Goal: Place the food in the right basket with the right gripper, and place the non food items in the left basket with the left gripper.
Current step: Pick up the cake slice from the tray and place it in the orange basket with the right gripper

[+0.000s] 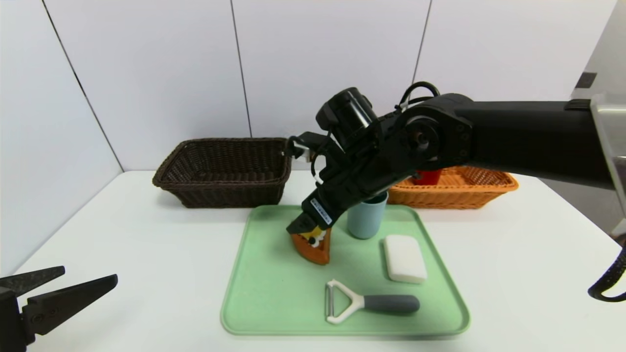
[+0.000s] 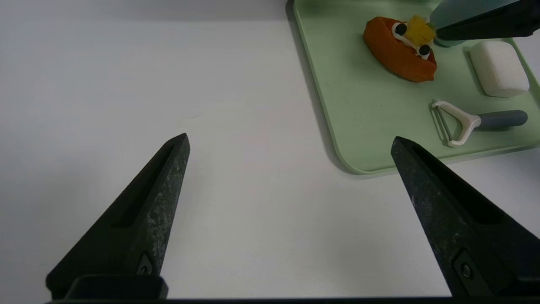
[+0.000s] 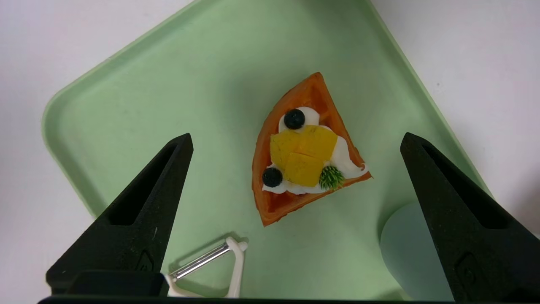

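Observation:
The orange cake wedge (image 1: 313, 248) (image 3: 303, 160) lies on the green tray (image 1: 274, 293). My right gripper (image 1: 307, 230) (image 3: 295, 137) hangs open just above it, one finger on each side and neither touching. Part of the red can (image 1: 427, 177) shows in the orange-tan right basket (image 1: 469, 190), behind the arm. On the tray are the blue-grey cup (image 1: 366, 221), the white bar (image 1: 404, 258) and the peeler (image 1: 367, 304). My left gripper (image 1: 90, 274) (image 2: 290, 138) is open and empty over the bare table at the front left. The dark brown left basket (image 1: 222, 171) stands at the back left.
The cup stands close beside the right gripper's outer finger (image 3: 447, 202). The peeler's blade (image 3: 202, 261) lies near its other finger. Both baskets sit against the white back wall. White table (image 1: 146, 254) surrounds the tray.

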